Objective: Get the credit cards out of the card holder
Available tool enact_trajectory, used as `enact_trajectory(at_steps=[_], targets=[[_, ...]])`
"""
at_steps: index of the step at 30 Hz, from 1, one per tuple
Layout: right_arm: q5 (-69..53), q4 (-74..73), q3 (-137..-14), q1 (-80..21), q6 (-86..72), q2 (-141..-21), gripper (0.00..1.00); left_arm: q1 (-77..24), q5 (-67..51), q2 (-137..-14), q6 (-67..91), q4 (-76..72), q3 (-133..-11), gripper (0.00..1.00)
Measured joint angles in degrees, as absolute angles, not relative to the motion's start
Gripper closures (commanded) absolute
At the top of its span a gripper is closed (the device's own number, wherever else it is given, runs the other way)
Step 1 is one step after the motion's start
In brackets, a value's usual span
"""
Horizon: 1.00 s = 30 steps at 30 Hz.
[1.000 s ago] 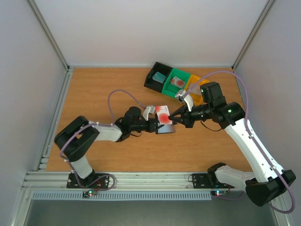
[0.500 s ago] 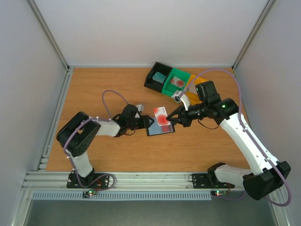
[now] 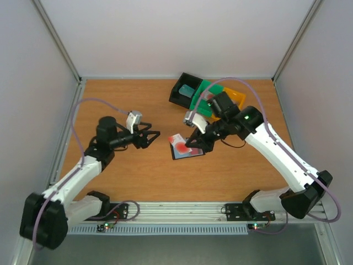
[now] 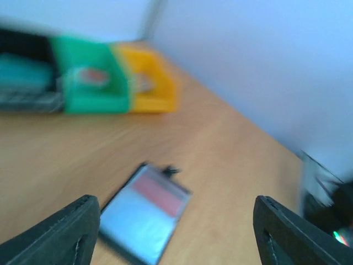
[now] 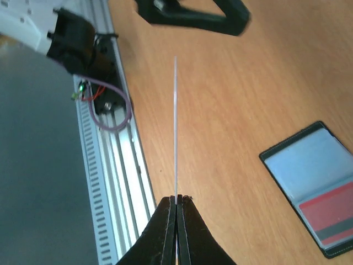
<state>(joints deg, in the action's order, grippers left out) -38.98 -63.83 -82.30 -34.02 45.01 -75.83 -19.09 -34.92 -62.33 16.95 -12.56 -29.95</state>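
- Jaws on the left gripper (image 3: 153, 136) stand wide apart with nothing between them. Those on the right gripper (image 5: 176, 203) are pinched flat on a card (image 5: 175, 121), which shows edge-on as a thin line in the right wrist view.
- I judge 1 card is out and in transit. My next move is to hand it over to the left gripper.
- Left arm (image 3: 83, 163) reaches high toward the middle, apart from the holder. Right arm (image 3: 276, 152) bends in from the right, its wrist near the holder.
- Holder (image 4: 144, 214) lies open on the table (image 3: 110, 99) with 1 red card (image 4: 159, 193) in its pocket, so I reckon another pull is due.
- Farthest back are the black tray (image 3: 175, 96), green tray (image 4: 91, 102) and yellow tray (image 4: 151, 94).
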Motion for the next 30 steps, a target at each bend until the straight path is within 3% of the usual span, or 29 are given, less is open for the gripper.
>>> enact_trajectory(at_steps=[7,11,15,18,20,22,26,30], targets=[[-26.7,-71.3,-91.9,-48.1,49.2,-82.2,0.99,-17.1,-68.1,-52.8,-11.0,10.0,-42.7,0.18],[-22.3,-73.9,-94.7,-52.7,50.3,-85.5,0.99,-17.5,-74.8,-52.5,-15.7,15.8,-42.0,0.2],[-20.7,-74.2,-95.9,-55.2,50.7,-86.5,0.99,-21.7,-73.5,-52.3,-18.6,19.6,-41.9,0.29],[-20.1,-74.4,-96.9,-56.8,51.2,-87.0,0.99,-26.2,-69.8,-52.1,-19.8,20.6,-41.8,0.49],[-20.0,-74.4,-97.1,-57.3,51.4,-87.1,0.99,-27.6,-67.0,-52.1,-19.2,20.3,-41.8,0.8],[-20.1,-74.4,-97.1,-57.5,51.5,-87.0,0.99,-27.9,-64.9,-52.1,-17.6,19.6,-41.8,0.99],[-18.8,-73.9,-96.6,-57.3,51.7,-86.5,0.98,-28.1,-63.5,-51.9,-14.0,18.1,-41.5,1.0],[-16.0,-71.4,-94.6,-57.4,51.6,-84.1,0.59,-28.3,-61.6,-52.0,-5.6,13.7,-40.8,1.0]])
